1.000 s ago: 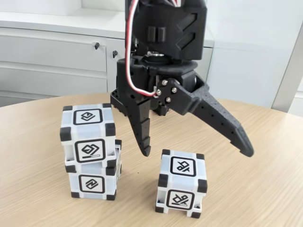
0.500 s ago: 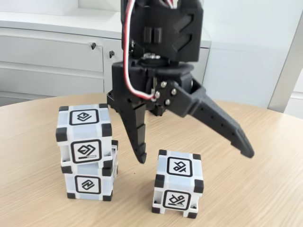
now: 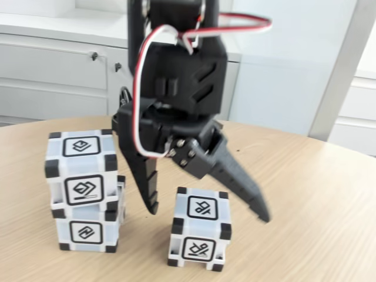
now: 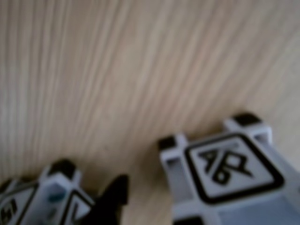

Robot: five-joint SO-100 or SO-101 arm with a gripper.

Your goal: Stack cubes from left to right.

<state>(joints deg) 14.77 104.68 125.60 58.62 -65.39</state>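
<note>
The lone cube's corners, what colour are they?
Black, on the white lone cube, clearest in the fixed view.

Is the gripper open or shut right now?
Open. In the fixed view the gripper has its fingers spread wide and empty, above the single cube on the table.

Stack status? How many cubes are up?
Done: two cubes stacked at left in the fixed view, top cube on bottom cube, slightly offset. In hand: nothing; the gripper is open above and behind the third cube. Left: grasp that cube from the table and place it on top.
</note>
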